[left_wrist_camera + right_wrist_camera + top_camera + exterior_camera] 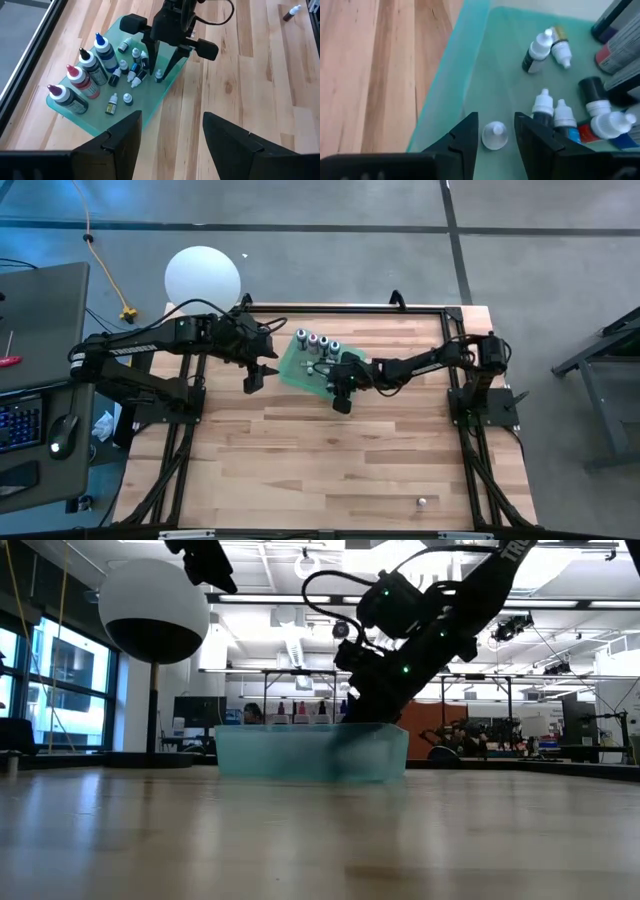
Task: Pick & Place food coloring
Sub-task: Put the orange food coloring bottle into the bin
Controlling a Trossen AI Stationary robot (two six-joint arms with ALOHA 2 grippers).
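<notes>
a pale wooden plank counter with a black frame carries a translucent green tray toward its far side, and one small bottle lying alone near the front edge, well apart from it.

Table: pale wood planks with visible grain and a smooth, faintly sheened finish. Tray: translucent green plastic, smooth and slightly glossy, holding small food coloring bottles of smooth plastic with white caps and printed paper-like labels. Right gripper: fingers of matt black plastic; white globe: smooth, matt.
</notes>
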